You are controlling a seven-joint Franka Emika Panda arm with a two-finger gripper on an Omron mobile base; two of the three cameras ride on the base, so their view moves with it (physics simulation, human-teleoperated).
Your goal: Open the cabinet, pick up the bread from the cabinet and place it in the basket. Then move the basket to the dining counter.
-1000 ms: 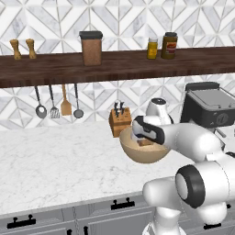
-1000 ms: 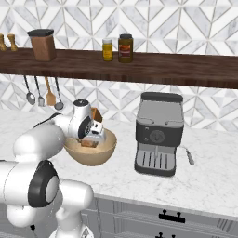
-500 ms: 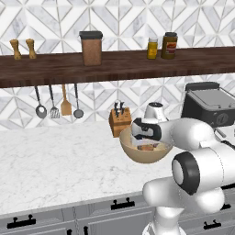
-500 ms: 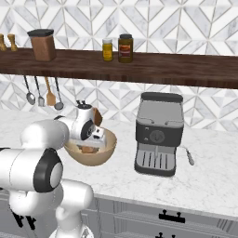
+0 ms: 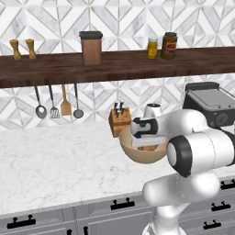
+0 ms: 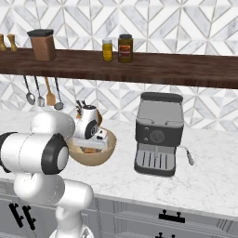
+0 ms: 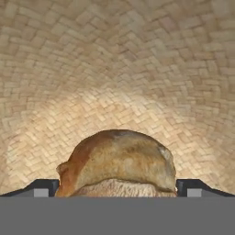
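Here the bread (image 7: 120,163) lies inside the woven basket (image 7: 119,64), between the two dark fingertips of the hand (image 7: 117,188), which is spread wide just above it, the basket (image 5: 143,154) sitting on the marble bench (image 5: 55,163) beside the knife block (image 5: 119,120).

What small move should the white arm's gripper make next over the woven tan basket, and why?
Probably close on the bread in the round tan woven basket. The gripper stands open, its fingertips either side of the rounded brown bread roll, which lies inside the basket.
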